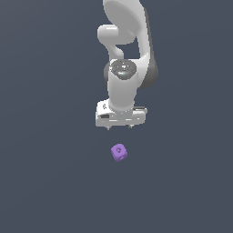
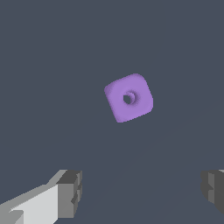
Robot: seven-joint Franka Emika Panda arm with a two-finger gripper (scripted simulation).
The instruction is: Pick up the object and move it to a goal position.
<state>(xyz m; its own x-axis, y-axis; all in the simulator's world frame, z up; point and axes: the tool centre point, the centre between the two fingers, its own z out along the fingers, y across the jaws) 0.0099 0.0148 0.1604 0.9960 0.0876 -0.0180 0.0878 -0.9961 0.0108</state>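
The object is a small purple block [image 1: 119, 153] with rounded corners and a round dimple on its face. It lies on the flat dark grey surface, turned askew. My gripper [image 1: 119, 126] hangs a little way above and behind it in the exterior view, not touching it. In the wrist view the block [image 2: 129, 97] sits apart from the fingers, beyond the gap between them. The jaws stand wide apart and hold nothing. One fingertip [image 2: 71, 192] shows in full; the other [image 2: 213, 189] is cut by the picture's edge.
The white arm [image 1: 125, 50] rises from the gripper toward the top of the exterior view. The dark grey surface [image 1: 54, 182] spreads all around the block. No other object shows.
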